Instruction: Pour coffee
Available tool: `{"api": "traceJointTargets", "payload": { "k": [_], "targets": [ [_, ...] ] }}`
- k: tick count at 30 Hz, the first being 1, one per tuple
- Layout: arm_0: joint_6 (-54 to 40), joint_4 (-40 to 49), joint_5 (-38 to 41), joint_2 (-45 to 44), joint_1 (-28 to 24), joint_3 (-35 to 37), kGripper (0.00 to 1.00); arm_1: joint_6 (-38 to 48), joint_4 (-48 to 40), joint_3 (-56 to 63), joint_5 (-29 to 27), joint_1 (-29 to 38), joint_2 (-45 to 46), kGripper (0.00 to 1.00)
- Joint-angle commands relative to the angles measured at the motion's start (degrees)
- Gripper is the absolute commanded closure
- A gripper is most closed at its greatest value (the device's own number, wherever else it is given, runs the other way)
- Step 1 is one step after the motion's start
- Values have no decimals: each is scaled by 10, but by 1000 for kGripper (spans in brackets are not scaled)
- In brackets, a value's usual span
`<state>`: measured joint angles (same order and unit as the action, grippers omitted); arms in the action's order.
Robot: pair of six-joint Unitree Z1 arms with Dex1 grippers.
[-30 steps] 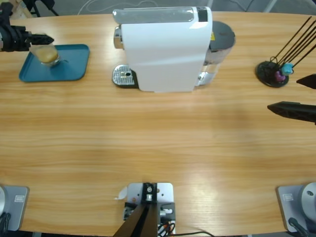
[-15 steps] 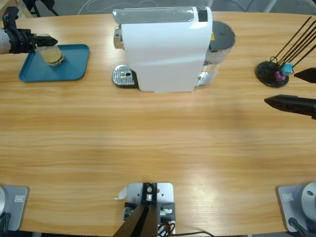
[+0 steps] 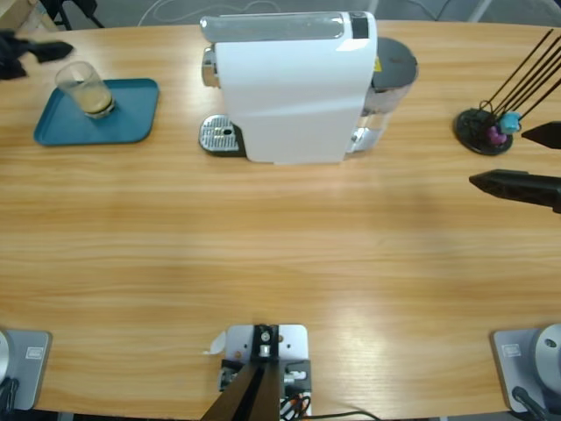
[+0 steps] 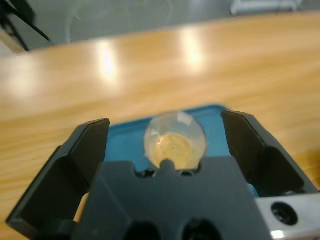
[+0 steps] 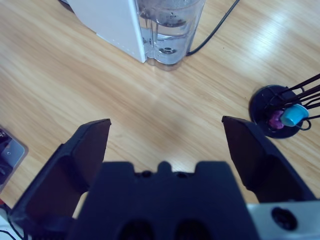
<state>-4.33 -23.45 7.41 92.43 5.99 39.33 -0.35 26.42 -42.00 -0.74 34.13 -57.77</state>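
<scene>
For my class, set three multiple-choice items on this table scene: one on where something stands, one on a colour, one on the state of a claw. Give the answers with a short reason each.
1. Where does the glass of coffee stand?
A. under the machine's spout
B. on the tray
C. on the bare table

2. What colour is the tray?
A. blue
B. red
C. white

3. How is the left claw?
A. shut on the glass
B. shut on nothing
C. open, clear of the glass

Answers: 1 B, the glass rests on the tray, left of the coffee machine. 2 A, it shows blue from above. 3 C, its jaws stand wide apart with the glass beyond them.
</scene>
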Motion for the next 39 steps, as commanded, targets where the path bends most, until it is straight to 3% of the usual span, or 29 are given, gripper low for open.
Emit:
{"api": "traceJointTargets", "payload": {
  "k": [1, 7, 10, 20, 25, 39],
  "targets": [
    [9, 278, -23, -220, 71, 8, 32, -4, 5, 19, -6, 1, 31, 0],
    [24, 367, -23, -308, 237, -3, 32, -24, 5, 21, -54, 1, 27, 0],
    [27, 367, -22, -333, 274, -10, 32, -24, 5, 19, -64, 1, 13, 0],
    [66, 429, 83, -371, 299, -31, 32, -22, 38, -3, -72, 1, 42, 0],
    [74, 420, 52, -455, 305, -85, 32, -14, 46, 3, -71, 1, 69, 0],
    [76, 354, 29, -428, 305, -126, 32, -9, 42, -3, -55, 6, 34, 0]
  ]
}}
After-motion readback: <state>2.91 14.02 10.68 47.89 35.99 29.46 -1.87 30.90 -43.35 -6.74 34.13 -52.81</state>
